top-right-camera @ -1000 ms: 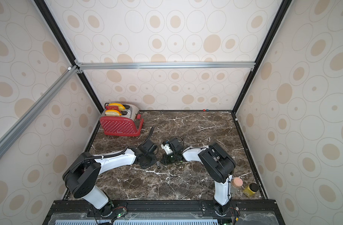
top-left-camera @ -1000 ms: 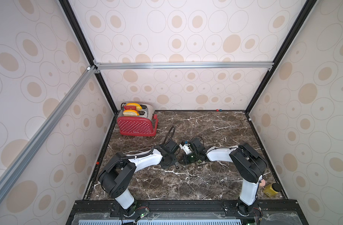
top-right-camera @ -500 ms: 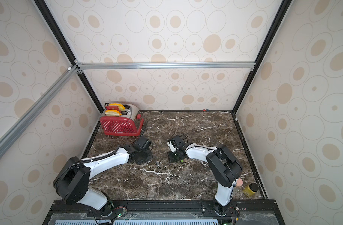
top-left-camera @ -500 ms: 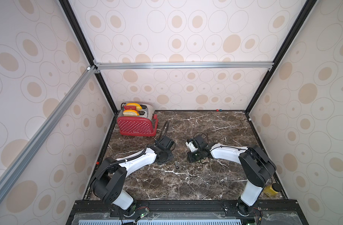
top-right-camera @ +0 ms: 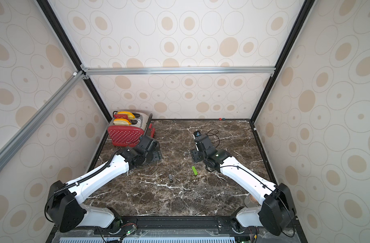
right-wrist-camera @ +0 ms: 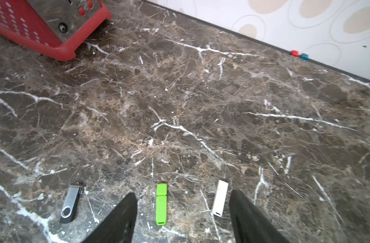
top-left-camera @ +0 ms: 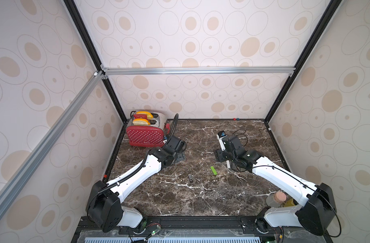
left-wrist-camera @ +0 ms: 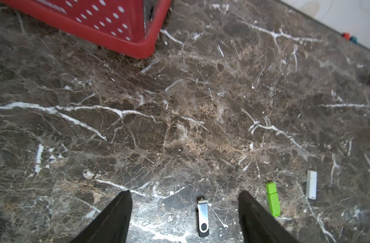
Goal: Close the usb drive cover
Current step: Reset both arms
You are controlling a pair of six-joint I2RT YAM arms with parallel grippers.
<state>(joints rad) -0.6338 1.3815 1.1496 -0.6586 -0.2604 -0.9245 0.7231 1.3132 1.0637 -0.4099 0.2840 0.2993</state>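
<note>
1. Black usb drive (top-left-camera: 190,178) lay flat on the marble worktop (top-left-camera: 200,199), near centre, between the two arms. Its silver cover (left-wrist-camera: 202,208) was folded in line over the body.
2. Green usb drive (top-left-camera: 213,170) lay just right of it, and the white usb drive (right-wrist-camera: 220,197) right of that.
3. Left jaws were spread, gripping nothing, beside the red toaster (top-left-camera: 145,134) at far left.
4. Right jaws were spread, gripping nothing, right of centre, apart from the black usb drive.
</note>
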